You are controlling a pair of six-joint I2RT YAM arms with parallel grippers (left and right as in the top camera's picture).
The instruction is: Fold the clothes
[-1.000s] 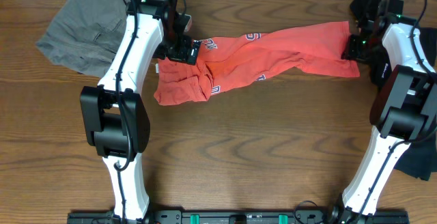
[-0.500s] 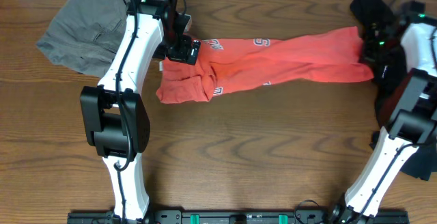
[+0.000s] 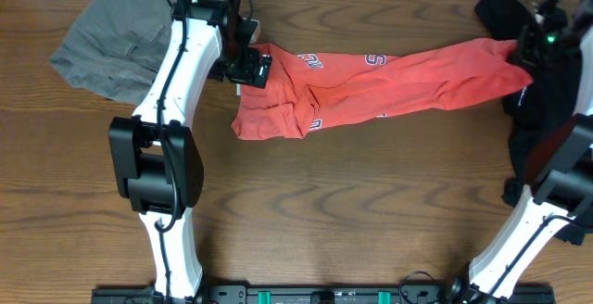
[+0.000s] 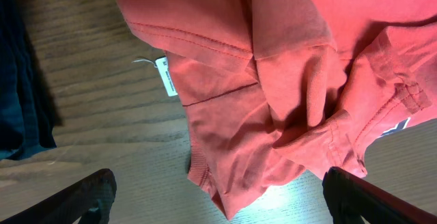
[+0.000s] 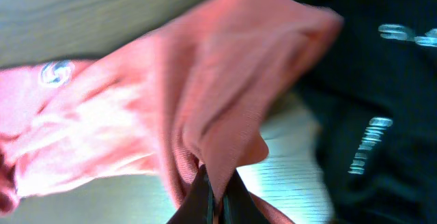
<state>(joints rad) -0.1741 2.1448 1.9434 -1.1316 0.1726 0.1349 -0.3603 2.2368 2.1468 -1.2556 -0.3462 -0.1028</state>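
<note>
Fig. One red T-shirt (image 3: 371, 86) lies stretched across the wooden table (image 3: 352, 211). It sits between one pair of grey shorts (image 3: 107, 44) at far left and one black shirt (image 3: 542, 109) at the right edge. Two grippers are present. The left gripper (image 3: 248, 68) has its jaws wide apart above the T-shirt's bunched end. The right gripper (image 3: 526, 56) is pinched tight on the opposite end.

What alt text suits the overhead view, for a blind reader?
A coral-red T-shirt lies stretched across a wooden table, one end pinched in the right gripper; the open left gripper is over the other, bunched end.
</note>
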